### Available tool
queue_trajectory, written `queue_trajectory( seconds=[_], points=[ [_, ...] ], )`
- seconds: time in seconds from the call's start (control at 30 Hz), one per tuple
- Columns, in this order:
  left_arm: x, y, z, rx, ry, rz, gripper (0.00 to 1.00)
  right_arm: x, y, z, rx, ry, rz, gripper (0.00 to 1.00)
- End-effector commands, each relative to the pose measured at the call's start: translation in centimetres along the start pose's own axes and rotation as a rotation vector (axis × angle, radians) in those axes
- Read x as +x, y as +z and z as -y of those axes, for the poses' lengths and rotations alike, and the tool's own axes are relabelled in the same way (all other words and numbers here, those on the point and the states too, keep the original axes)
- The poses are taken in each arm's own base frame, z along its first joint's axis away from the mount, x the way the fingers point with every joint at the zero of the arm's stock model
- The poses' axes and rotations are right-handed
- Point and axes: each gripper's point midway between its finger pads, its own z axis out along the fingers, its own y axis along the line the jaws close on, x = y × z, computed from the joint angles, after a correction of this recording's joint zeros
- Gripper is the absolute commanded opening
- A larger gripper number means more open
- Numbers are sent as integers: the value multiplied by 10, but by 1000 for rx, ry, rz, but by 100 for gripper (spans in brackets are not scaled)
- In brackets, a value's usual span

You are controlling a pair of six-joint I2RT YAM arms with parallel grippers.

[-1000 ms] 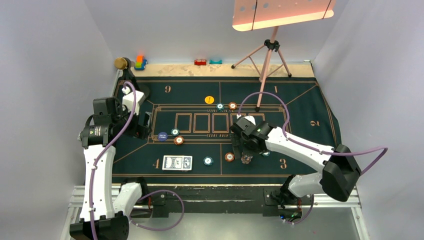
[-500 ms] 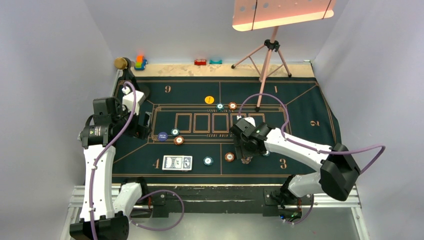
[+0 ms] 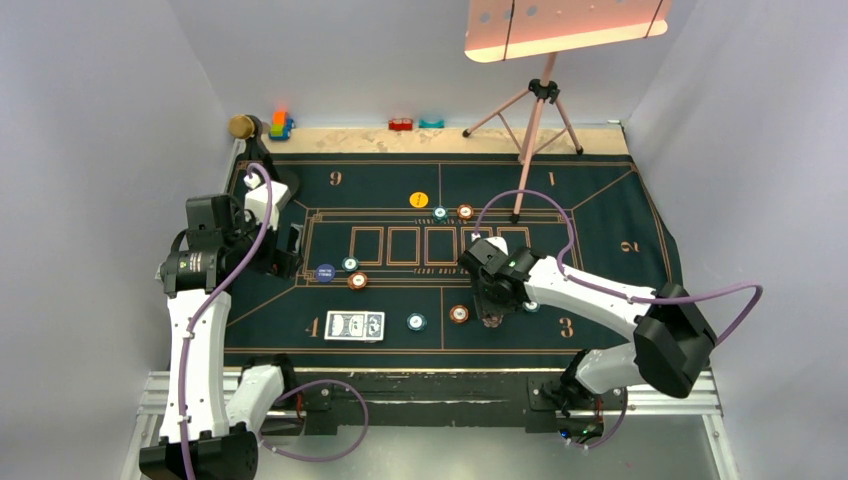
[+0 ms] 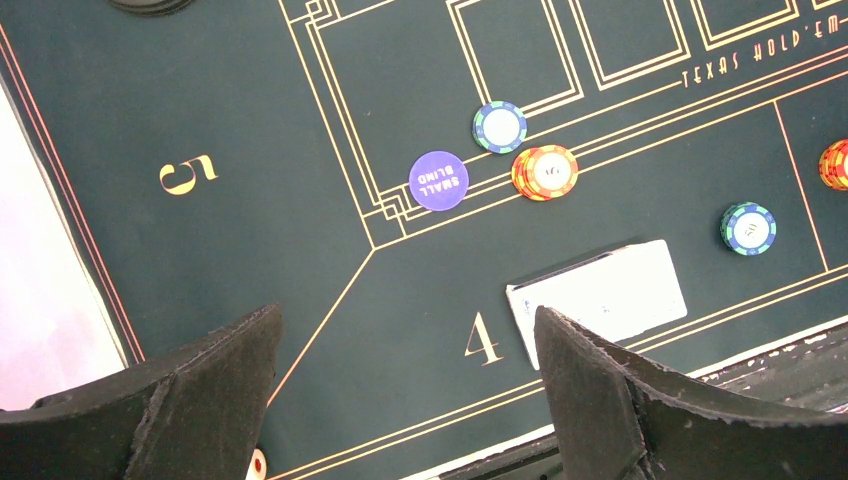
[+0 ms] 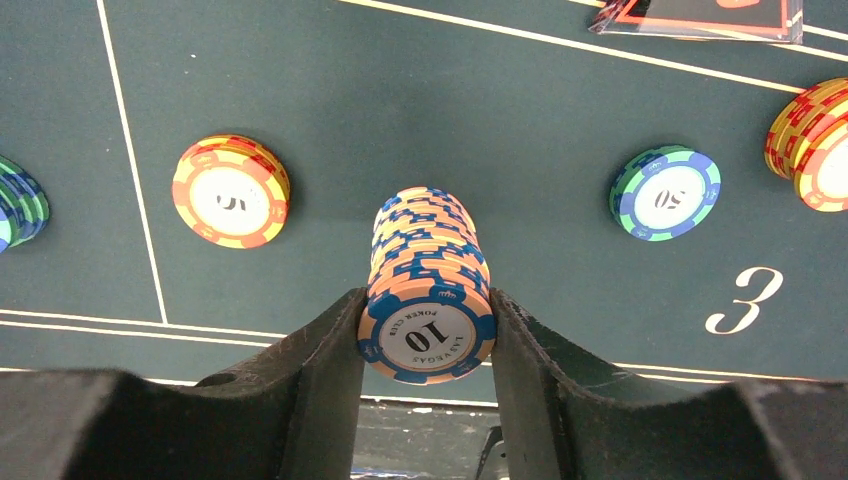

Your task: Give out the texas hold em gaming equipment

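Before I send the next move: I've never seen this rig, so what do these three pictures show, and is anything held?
Two white robot arms are bolted at the table's near edge. The overhead picture looks down on both; the other two come from a camera on each wrist, looking past that arm's own fingers. On the green felt mat lie blue-backed cards, a purple small-blind button, a yellow button, orange chips and teal chips. The left hand hangs open, holding nothing. The right hand has a finger pressed on each side of a chip stack marked 10.
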Motion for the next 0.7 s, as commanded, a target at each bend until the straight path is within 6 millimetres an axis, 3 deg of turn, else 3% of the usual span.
queue_trajectory(
  seconds=[0.0,0.37,0.5,0.67],
  points=[
    [-1,-1,-4,-18,14,14,100,-3,-1,-5,-17,23,19,48],
    [-2,-3,-4,-21,17,18,100,-6,-8,-4,-24,27,33,29],
    [-3,-3,-4,-21,19,20,100,-15,-20,-2,-19,32,62,17],
    [-3,-3,-4,-18,18,19,100,-30,-39,-4,-28,32,97,9]
  ],
)
